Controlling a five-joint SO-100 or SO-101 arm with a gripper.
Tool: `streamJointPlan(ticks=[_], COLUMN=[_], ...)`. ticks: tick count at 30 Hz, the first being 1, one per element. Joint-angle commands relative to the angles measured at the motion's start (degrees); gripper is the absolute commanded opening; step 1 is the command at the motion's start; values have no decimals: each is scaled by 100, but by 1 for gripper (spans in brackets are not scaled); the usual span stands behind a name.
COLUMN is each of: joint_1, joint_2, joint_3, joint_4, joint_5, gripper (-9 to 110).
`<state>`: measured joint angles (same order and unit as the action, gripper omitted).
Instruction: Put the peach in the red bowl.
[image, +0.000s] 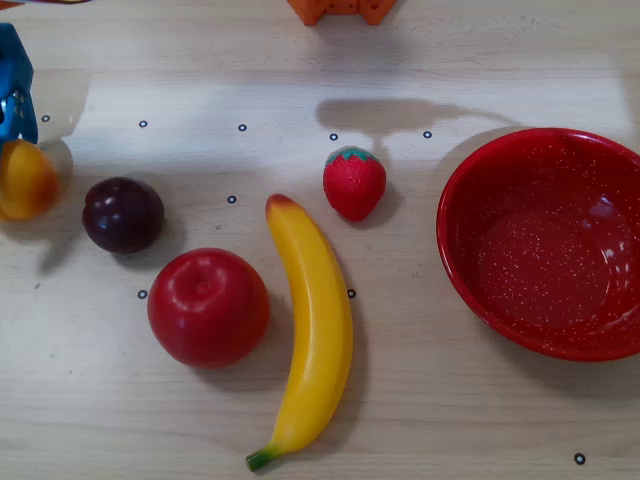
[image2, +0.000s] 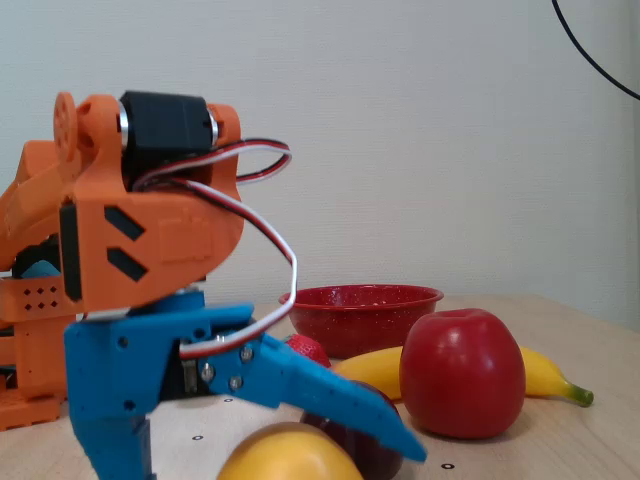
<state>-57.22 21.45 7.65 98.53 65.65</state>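
The peach (image: 25, 180) lies at the far left edge of the overhead view, left of the dark plum. In the fixed view it (image2: 290, 455) sits low in front, between the two blue fingers. My gripper (image2: 265, 462) is open wide around it: one long finger (image2: 340, 395) slopes over the peach, and the other stands at its left. Only a bit of a blue finger (image: 12, 85) shows in the overhead view, just above the peach. The red bowl (image: 545, 250) stands empty at the right edge and also shows in the fixed view (image2: 360, 318).
Between peach and bowl lie a dark plum (image: 123, 214), a big red apple (image: 208, 306), a banana (image: 312, 330) and a strawberry (image: 354, 183). The orange arm base (image: 340, 8) is at the top edge. Small ring marks dot the wooden table.
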Motion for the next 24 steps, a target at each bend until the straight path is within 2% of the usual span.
streamJointPlan(ticks=[1,8,24], joint_1=[123,176,237], joint_2=[334,281,272], joint_3=[-167,-53,26], joint_4=[-229,-404,-431], joint_5=[35,35,132], gripper=[58,56,37])
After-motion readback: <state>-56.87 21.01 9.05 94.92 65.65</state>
